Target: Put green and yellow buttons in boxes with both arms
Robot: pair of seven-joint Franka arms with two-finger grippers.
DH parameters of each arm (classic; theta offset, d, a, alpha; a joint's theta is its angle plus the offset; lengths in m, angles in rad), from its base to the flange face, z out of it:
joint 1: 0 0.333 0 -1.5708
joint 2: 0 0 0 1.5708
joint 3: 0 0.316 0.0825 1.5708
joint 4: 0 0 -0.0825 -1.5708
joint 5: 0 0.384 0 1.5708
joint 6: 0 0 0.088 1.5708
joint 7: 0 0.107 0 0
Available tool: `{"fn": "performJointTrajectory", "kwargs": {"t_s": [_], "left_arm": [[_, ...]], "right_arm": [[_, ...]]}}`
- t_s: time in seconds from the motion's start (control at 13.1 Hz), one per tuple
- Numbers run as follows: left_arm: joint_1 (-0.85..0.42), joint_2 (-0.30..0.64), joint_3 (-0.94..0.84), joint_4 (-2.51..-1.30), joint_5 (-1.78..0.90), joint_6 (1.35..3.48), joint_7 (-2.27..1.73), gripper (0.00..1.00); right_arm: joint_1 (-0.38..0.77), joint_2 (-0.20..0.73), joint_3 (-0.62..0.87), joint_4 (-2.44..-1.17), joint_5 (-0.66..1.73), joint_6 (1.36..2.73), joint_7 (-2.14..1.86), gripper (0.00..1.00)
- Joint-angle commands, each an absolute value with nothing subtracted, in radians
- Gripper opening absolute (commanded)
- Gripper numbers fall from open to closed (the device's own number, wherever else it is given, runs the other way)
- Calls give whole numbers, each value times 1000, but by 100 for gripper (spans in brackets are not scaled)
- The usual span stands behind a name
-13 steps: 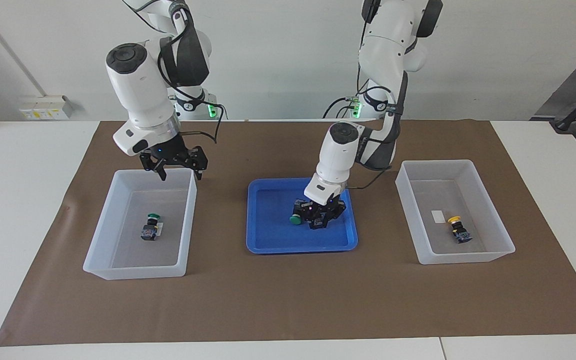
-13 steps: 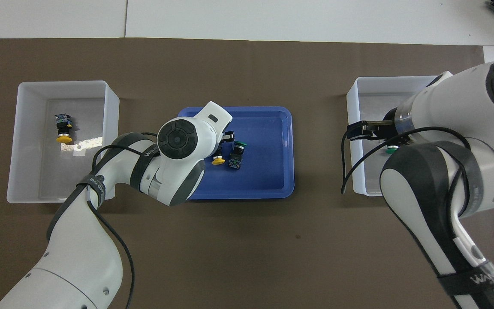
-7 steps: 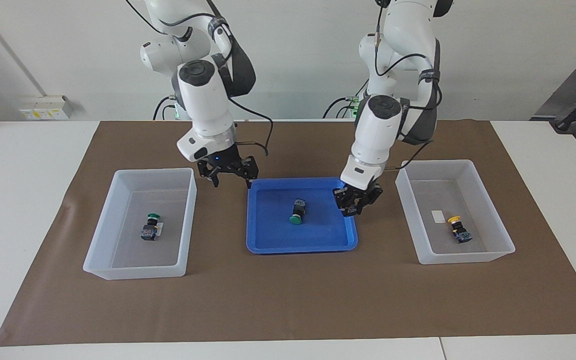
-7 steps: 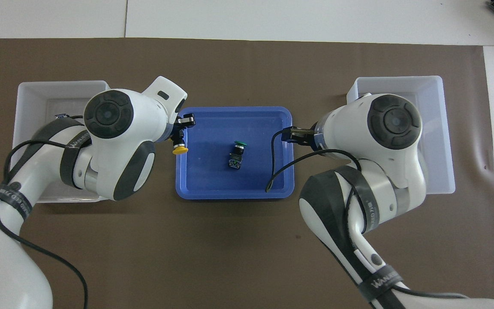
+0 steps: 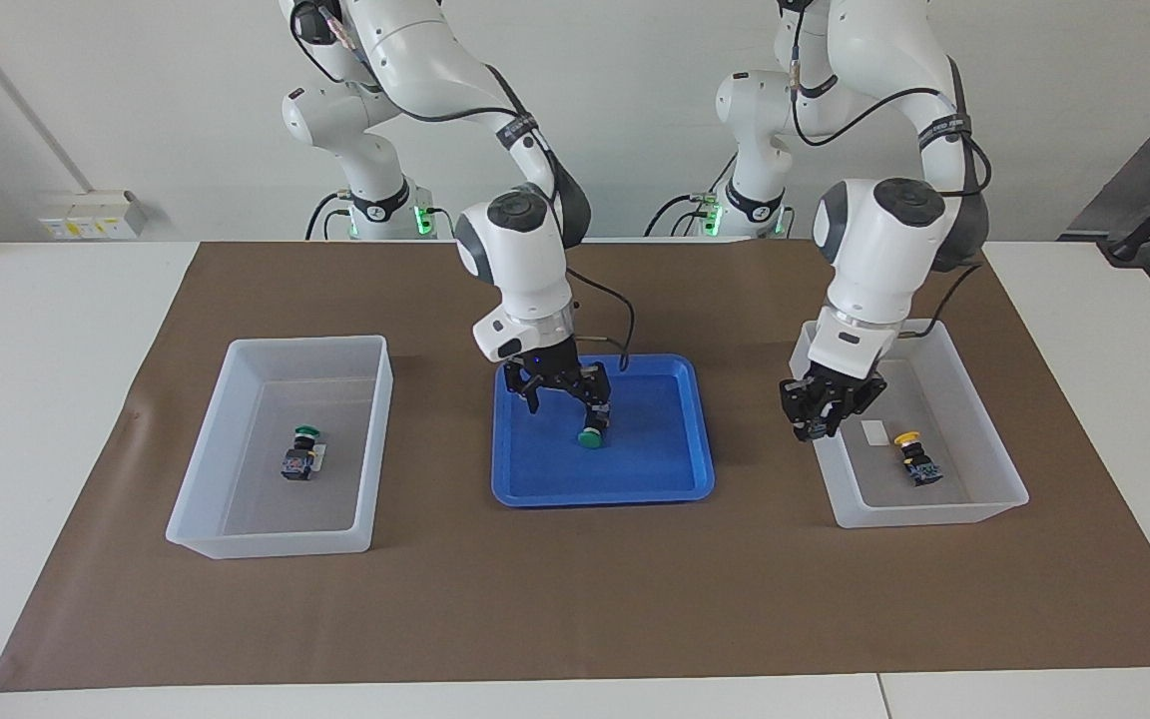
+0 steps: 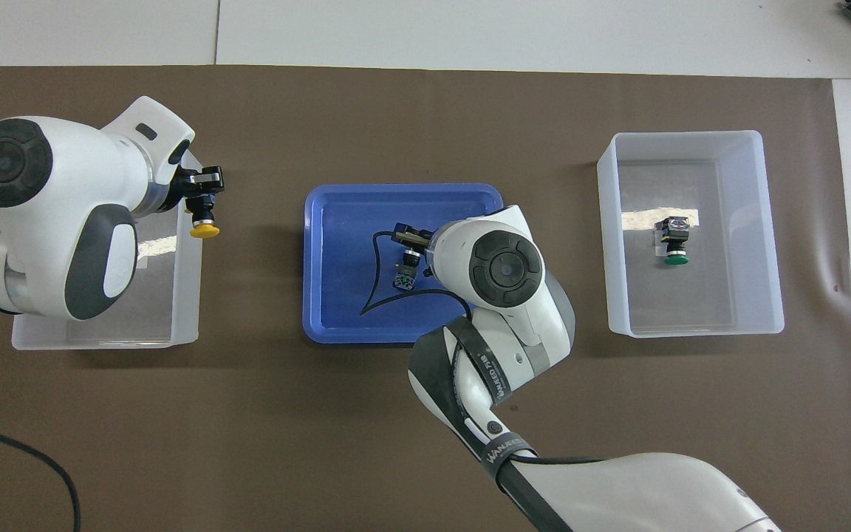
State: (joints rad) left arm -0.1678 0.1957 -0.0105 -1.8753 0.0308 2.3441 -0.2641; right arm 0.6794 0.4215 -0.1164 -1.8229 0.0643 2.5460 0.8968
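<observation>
Carrying now: left gripper [image 5: 821, 417] pinched narrow on a yellow button [image 6: 204, 230] over the rim of a box [image 5: 934, 517], right gripper [image 5: 565, 391] spread wide just above a green button [image 5: 592, 435] in the tray [image 5: 535, 489]. Next: go down and pinch green, then drop yellow inside. Counted: two green buttons, two yellow, two boxes with one button each, one tray.

Tray [image 5: 680, 479] blue; bins [image 5: 236, 449] translucent white; button caps [image 6: 204, 231] yellow and green; mat [image 5: 575, 599] plain brown.
</observation>
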Motion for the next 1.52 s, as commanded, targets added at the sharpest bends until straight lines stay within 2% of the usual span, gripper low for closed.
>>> {"fn": "performJointTrajectory", "kwargs": {"t_s": [0.0,0.23,0.3,0.61,0.69,0.84,0.99,1.07,1.14,1.22,1.3,1.37,1.45], "left_arm": [[-86,192,-23,-1896,46,2411,-168,0],[-2,242,-25,-1927,40,2514,3,0],[14,256,-25,-1940,40,2572,11,0],[37,317,-23,-1986,40,2667,75,0],[47,316,-23,-2003,40,2678,83,0],[48,313,-23,-2022,40,2677,84,0],[49,318,-23,-2028,38,2681,84,1],[49,319,-23,-2028,40,2683,81,11],[48,321,-23,-2025,38,2683,75,30],[48,319,-21,-2025,38,2681,77,59],[49,319,-21,-2022,40,2680,80,94],[49,318,-21,-2016,38,2677,81,100],[51,314,-21,-2011,40,2675,80,100]], "right_arm": [[713,502,-117,-1764,69,2579,931,100],[733,514,-117,-1790,58,2591,924,100],[732,514,-117,-1793,58,2589,920,88],[732,514,-117,-1795,60,2585,931,4],[733,511,-117,-1787,61,2571,933,0],[713,471,-127,-1761,61,2504,922,0],[645,355,-129,-1756,63,2355,913,0],[602,298,-129,-1758,63,2271,866,0],[542,252,-129,-1756,61,2176,762,0],[485,218,-129,-1758,61,2108,661,0],[426,187,-129,-1761,60,2056,556,0],[363,163,-129,-1764,60,1996,444,0],[301,152,-129,-1772,60,1952,317,0]]}}
